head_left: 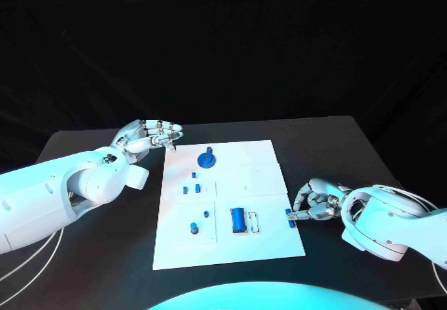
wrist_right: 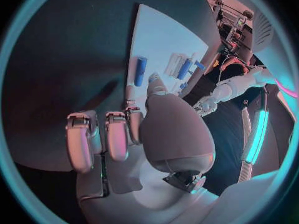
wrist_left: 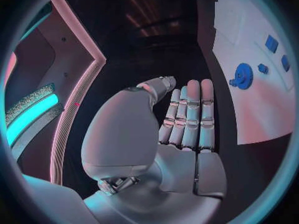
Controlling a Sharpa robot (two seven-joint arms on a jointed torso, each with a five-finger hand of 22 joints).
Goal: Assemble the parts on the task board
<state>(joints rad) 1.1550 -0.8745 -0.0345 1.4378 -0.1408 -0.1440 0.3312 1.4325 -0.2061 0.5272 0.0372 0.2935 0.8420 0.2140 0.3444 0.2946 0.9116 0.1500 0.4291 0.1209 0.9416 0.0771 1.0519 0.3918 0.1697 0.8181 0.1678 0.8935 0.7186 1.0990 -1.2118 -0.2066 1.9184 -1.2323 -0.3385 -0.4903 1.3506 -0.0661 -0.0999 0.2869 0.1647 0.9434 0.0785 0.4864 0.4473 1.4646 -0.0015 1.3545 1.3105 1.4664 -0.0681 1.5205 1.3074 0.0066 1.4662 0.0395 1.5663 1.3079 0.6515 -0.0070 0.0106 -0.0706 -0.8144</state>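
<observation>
— On the white task board (head_left: 265,194), mid-counter: what is listed?

— One blue gear (head_left: 207,159) near the far edge. Small blue pegs (head_left: 189,190) in the middle-left field, two more pegs (head_left: 194,228) nearer the robot. One long blue cylinder (head_left: 238,220) beside a pale slot, near side. One small blue part (head_left: 288,212) at the board's right edge.

— Hands?

— Right hand (head_left: 312,203) at that right edge, fingers curled in close to the small part; whether it pinches the part I cannot tell. Left hand (head_left: 149,137) off the board's far-left corner above the black counter (head_left: 84,145), fingers straight and close together, nothing in it.

— Advice for the step in hand?

— Likely a pick at the right edge. Seat the part squarely between fingertips before lifting; keep it lying flat, align over its recess, press straight down. Left hand could steady the board.
</observation>
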